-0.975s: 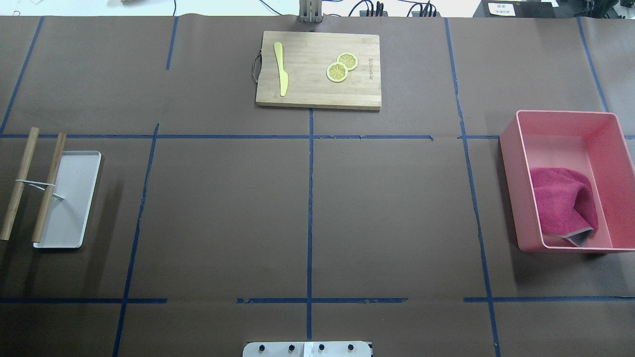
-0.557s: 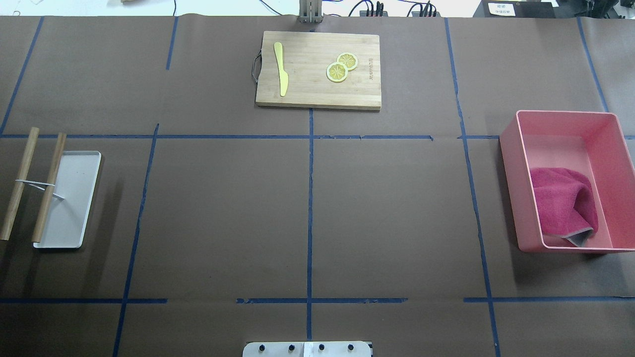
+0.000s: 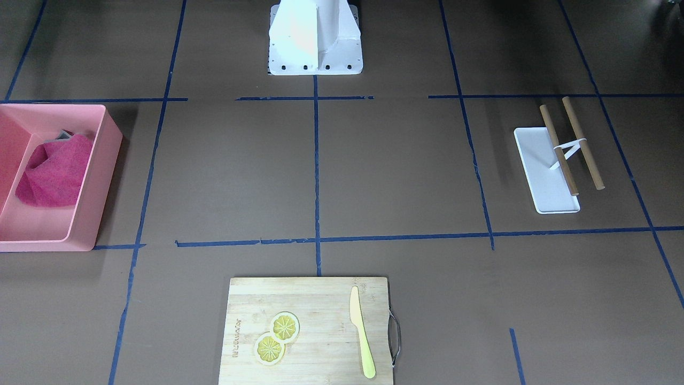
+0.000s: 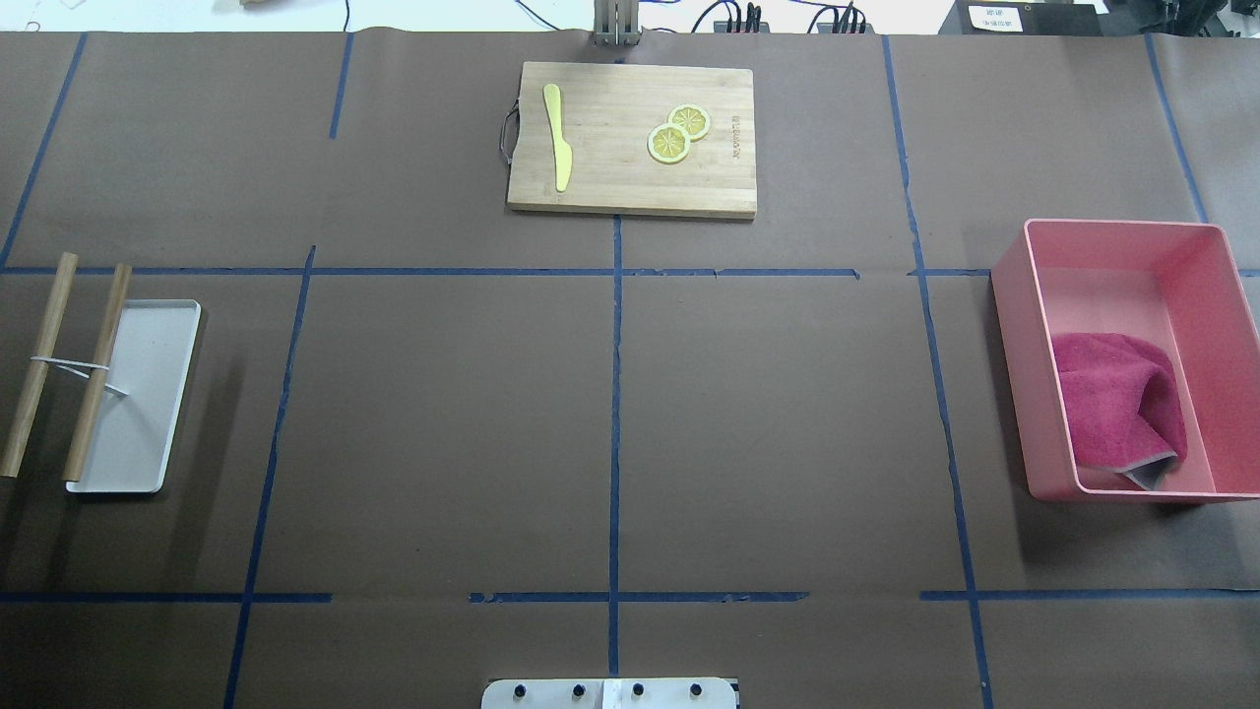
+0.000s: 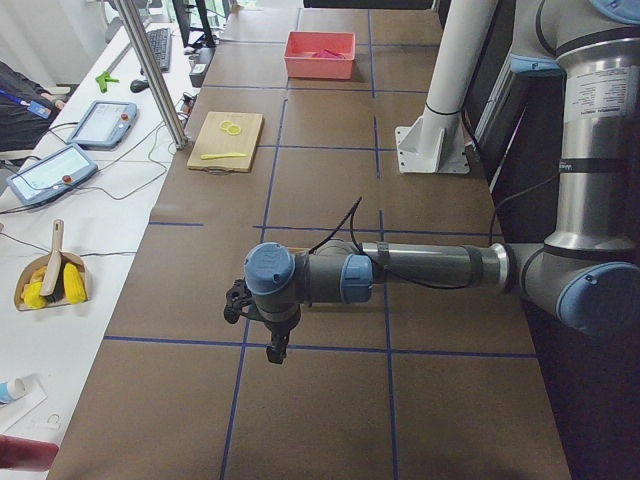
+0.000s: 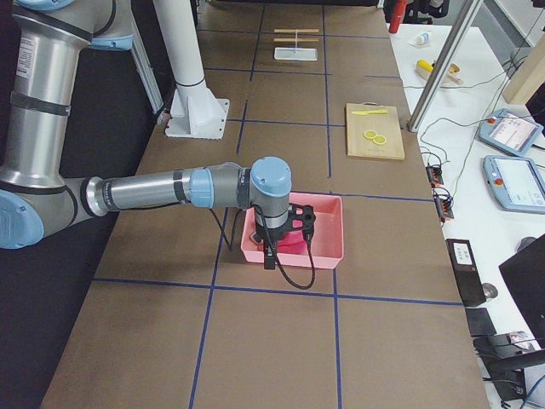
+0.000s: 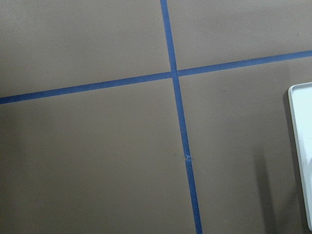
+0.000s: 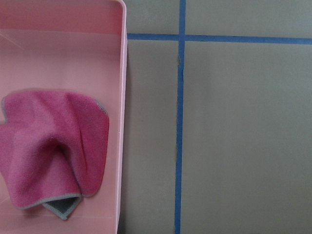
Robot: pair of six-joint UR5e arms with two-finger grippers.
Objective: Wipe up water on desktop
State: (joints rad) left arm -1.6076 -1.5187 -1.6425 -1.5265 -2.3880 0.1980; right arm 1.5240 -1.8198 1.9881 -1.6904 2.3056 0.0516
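Note:
The desktop (image 4: 443,423) is a wide dark-brown surface crossed by blue tape lines; I see no water on it in any view. A magenta cloth (image 4: 1117,399) lies crumpled in a pink bin (image 4: 1014,374) at the right; it also shows in the right wrist view (image 8: 48,156). My right gripper (image 6: 271,256) hangs over bare desktop just right of the bin. My left gripper (image 5: 272,345) hangs over bare desktop near the white tray (image 7: 302,146). Both show only in the side views, so I cannot tell whether they are open or shut.
A bamboo cutting board (image 4: 630,177) with a yellow knife (image 4: 557,138) and two lemon slices (image 4: 677,133) lies at the far middle. Two wooden sticks (image 4: 39,364) held up by a white stand sit above the white tray (image 4: 148,414) at the left. The robot's base (image 3: 315,37) stands at the near edge.

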